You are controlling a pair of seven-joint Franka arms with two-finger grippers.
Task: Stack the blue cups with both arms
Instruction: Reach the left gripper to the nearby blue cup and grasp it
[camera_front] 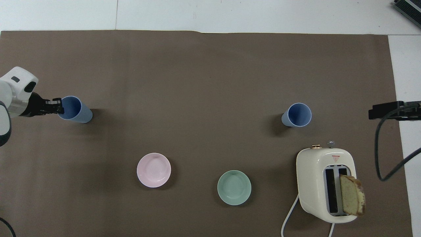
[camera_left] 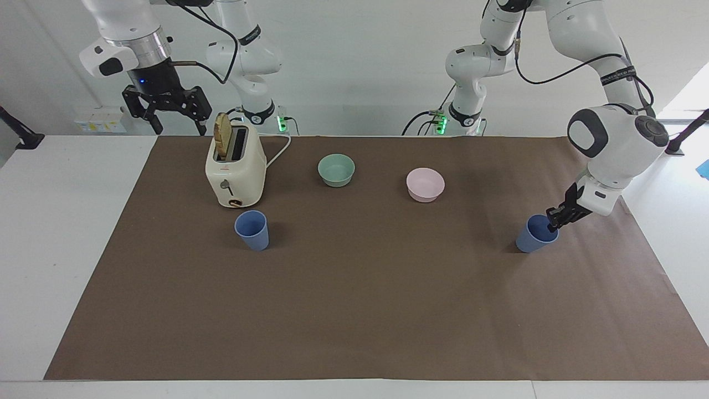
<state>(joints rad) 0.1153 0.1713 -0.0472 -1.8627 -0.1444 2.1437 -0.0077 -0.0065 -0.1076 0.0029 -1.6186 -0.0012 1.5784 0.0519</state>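
Brown paper covers the table where the left gripper [camera_left: 553,223] pinches a cup's [camera_left: 533,235] rim; next, lift toward the other cup [camera_left: 252,229].

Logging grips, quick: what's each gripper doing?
Left gripper: shut on the rim of a periwinkle-blue plastic cup.
Right gripper: open, empty, raised beside the cream toaster.

The cream two-slot toaster [camera_left: 235,173] stands toward the right arm's end of the brown paper mat [camera_left: 354,310], a bread slice [camera_left: 222,134] in one slot. One periwinkle plastic tumbler [camera_left: 252,230] stands just beside the toaster, farther from the robots. The mint-green bowl [camera_left: 336,169] sits beside the toaster toward the left arm's end.
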